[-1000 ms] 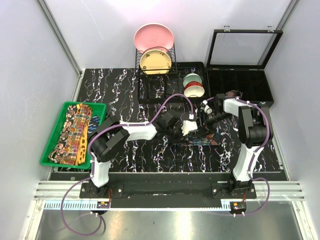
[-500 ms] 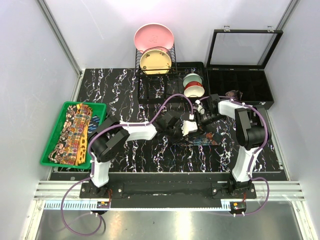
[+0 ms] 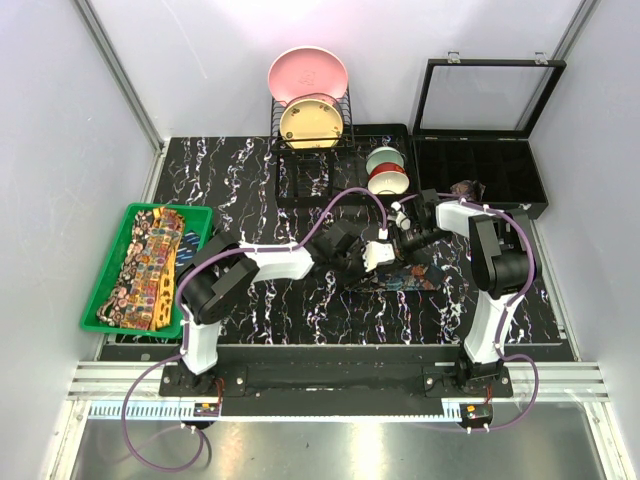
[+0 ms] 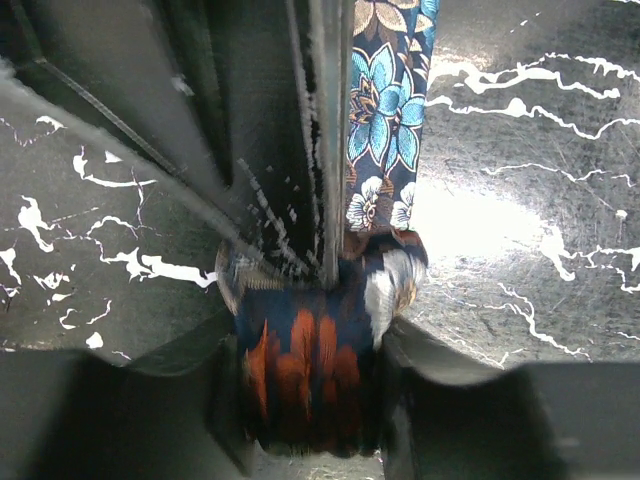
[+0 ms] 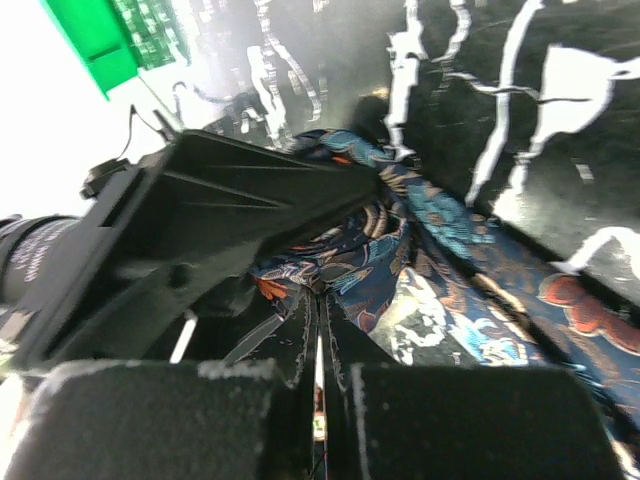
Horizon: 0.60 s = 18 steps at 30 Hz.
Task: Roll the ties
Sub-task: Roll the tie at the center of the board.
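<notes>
To roll tightly, I should turn the coil [image 4: 305,370] evenly and let the flat tail [image 4: 385,110] feed in straight, edges aligned, without slack. My left gripper [image 4: 310,345] pinches the coil from both sides. My right gripper [image 5: 318,310] is pressed together, tips at the coil's core. The tie [image 3: 405,277] lies right of centre on the table [image 3: 250,180]. It is dark blue with turquoise flowers and orange-red motifs, partly wound.

Black marble-pattern table [image 3: 250,180]: dark floral tie [image 3: 410,277] near centre, toward 3 o'clock. Green tray [image 3: 108,264] at 9 o'clock edge, dish rack [image 3: 298,180] at 12, open black compartment case [image 3: 480,175] at 2.
</notes>
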{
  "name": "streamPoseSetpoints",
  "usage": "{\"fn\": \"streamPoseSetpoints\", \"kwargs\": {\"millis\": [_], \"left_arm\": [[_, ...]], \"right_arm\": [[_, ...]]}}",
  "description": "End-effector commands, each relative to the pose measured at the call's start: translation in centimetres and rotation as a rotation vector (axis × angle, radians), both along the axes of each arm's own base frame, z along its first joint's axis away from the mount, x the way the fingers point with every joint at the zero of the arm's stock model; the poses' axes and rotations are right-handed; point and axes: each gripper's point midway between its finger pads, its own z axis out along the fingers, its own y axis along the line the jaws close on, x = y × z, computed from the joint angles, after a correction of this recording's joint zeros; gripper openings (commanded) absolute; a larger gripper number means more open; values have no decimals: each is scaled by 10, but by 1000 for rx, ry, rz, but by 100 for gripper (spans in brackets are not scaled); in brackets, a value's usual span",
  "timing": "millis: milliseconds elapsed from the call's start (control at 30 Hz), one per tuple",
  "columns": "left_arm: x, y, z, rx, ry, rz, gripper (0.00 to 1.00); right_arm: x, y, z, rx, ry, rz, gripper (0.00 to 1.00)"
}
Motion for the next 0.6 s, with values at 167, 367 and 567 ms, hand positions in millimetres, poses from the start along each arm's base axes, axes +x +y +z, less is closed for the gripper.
{"fn": "streamPoseSetpoints", "kwargs": {"millis": [167, 367, 567], "left_arm": [[-2, -9, 27, -57, 11, -9, 59], [2, -22, 45, -115, 14, -7, 64], [5, -31, 49, -129, 34, -10, 65]], "right_arm": [[8, -32, -33, -222, -50, -27, 0], [9, -43, -37, -283, -59, -37, 0], [12, -51, -42, -333, -56, -52, 0]]}}
